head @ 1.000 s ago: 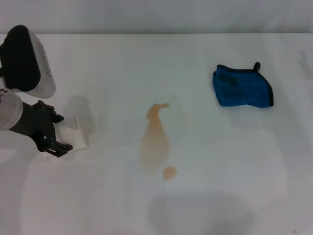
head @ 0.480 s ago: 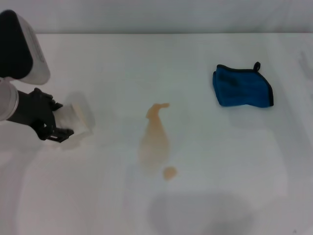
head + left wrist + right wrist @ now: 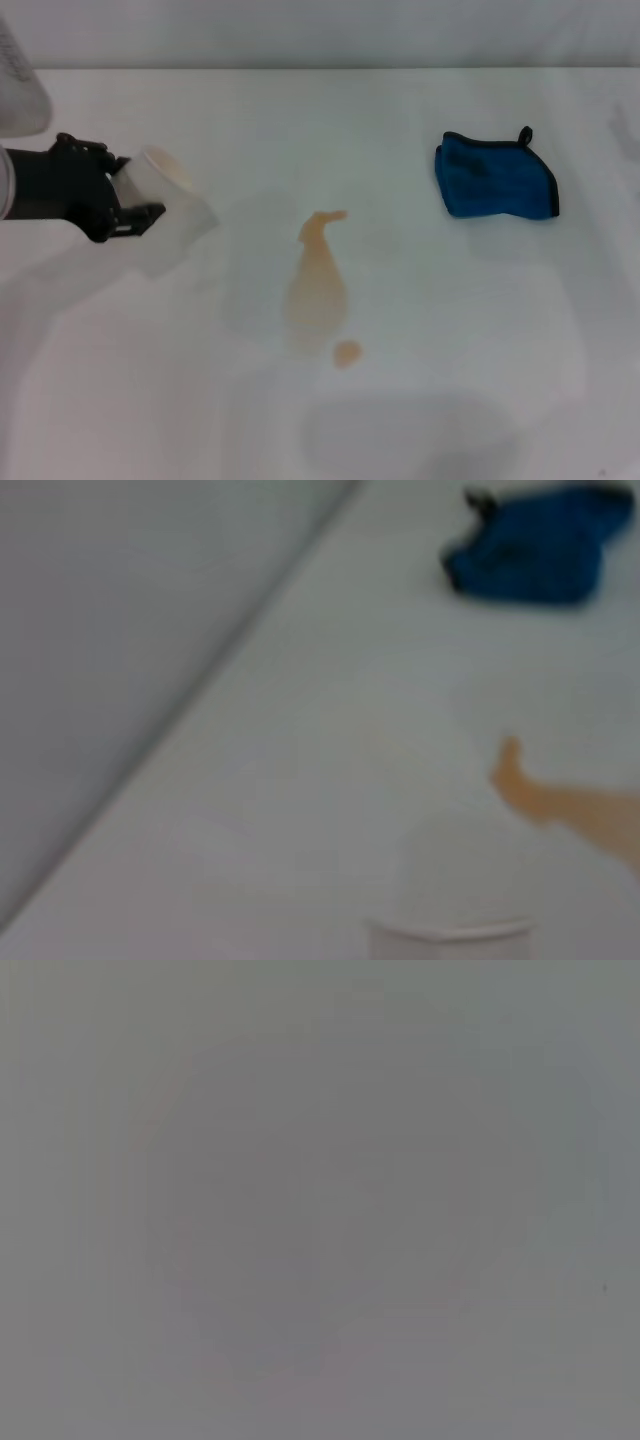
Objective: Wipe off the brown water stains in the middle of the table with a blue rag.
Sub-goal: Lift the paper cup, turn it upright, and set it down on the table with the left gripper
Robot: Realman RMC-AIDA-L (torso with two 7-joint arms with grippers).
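On the white table we see the brown stains at centre — a teardrop and a dot. The blue rag lies apart, far right. At the left edge, the left gripper clamps a tilted cup — apparently lifted.

The left arm is cut off by the head view's edge, only its wrist and gripper showing. The cup it carries is smeared by blur — its tilt can still be told. In the left wrist view the cup's rim is cropped, and the blue rag is a soft blur. The right wrist view is featureless grey — nothing can be made out.
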